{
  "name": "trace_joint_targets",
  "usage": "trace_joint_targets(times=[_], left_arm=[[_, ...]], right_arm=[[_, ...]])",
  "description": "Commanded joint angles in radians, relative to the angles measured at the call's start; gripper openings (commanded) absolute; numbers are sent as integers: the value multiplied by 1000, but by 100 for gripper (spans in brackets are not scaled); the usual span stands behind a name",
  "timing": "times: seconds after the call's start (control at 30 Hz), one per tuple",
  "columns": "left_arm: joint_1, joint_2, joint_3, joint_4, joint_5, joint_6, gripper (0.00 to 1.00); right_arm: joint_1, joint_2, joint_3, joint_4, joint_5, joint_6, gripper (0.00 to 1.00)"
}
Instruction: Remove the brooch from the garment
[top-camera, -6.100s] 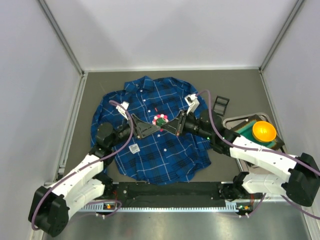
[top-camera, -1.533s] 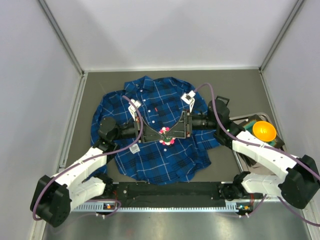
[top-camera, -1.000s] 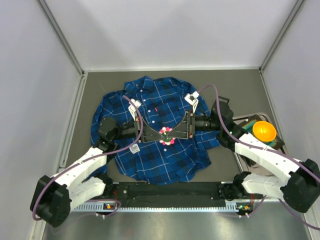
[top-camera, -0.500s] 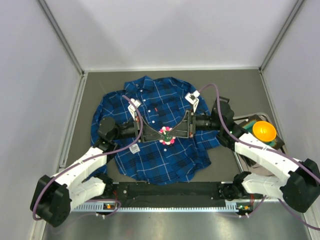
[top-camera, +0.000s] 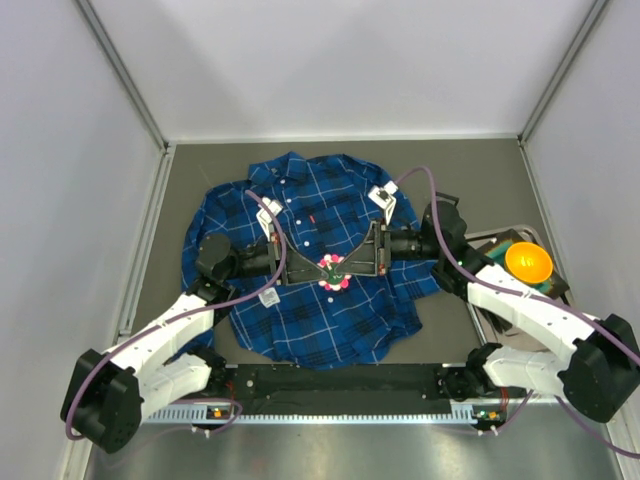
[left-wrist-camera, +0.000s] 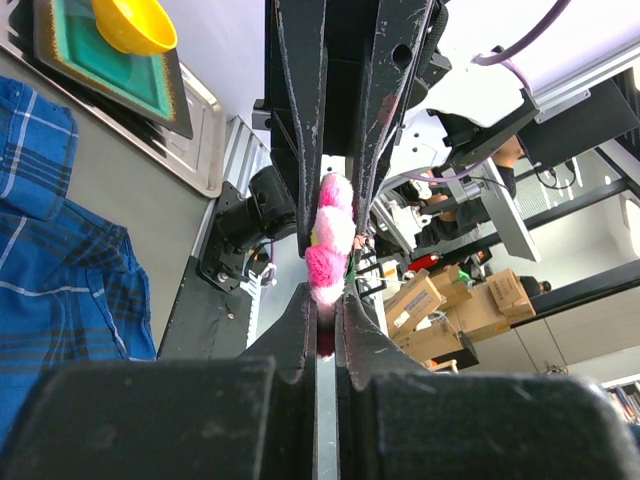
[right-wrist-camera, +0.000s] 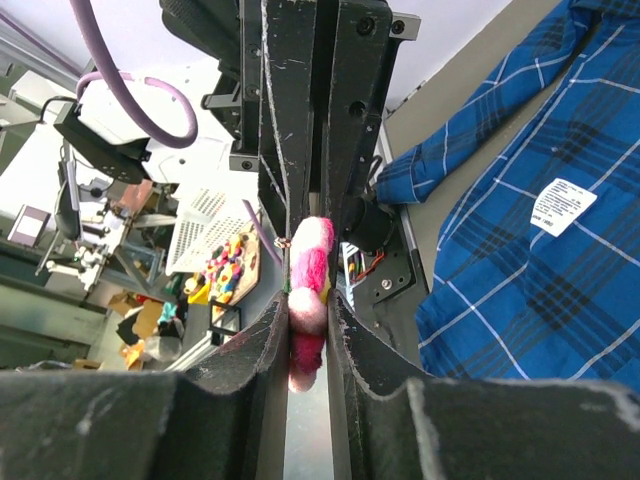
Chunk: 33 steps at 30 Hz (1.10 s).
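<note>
Brooch (left-wrist-camera: 330, 240) shows fuzzy pink and white petals around a green middle.

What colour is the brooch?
The brooch is pink and white with a green middle, clearest in the top view.

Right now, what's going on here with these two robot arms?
Both arms meet over the middle of the blue plaid shirt, which lies spread out on the table. The left gripper and the right gripper are each shut on the small pink brooch, pinching it from opposite sides. In the wrist views no cloth shows around the brooch, so it seems to sit clear of the shirt, though the top view cannot confirm that.
</note>
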Motion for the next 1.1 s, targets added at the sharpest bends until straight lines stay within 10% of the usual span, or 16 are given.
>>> trace_joint_targets(times=[0.0, 0.67, 0.9, 1.07], left_arm=[[-7, 1, 36, 66, -8, -7, 0], [-7, 10, 34, 66, -11, -8, 0], [-4, 1, 103, -209, -107, 76, 0], [-4, -53, 166, -531, -310, 288, 43]], right_arm=[[14, 16, 15, 54, -28, -15, 15], [28, 44, 6, 105, -49, 1, 20], [41, 29, 15, 39, 21, -24, 0], [39, -24, 20, -118, 313, 80, 0]])
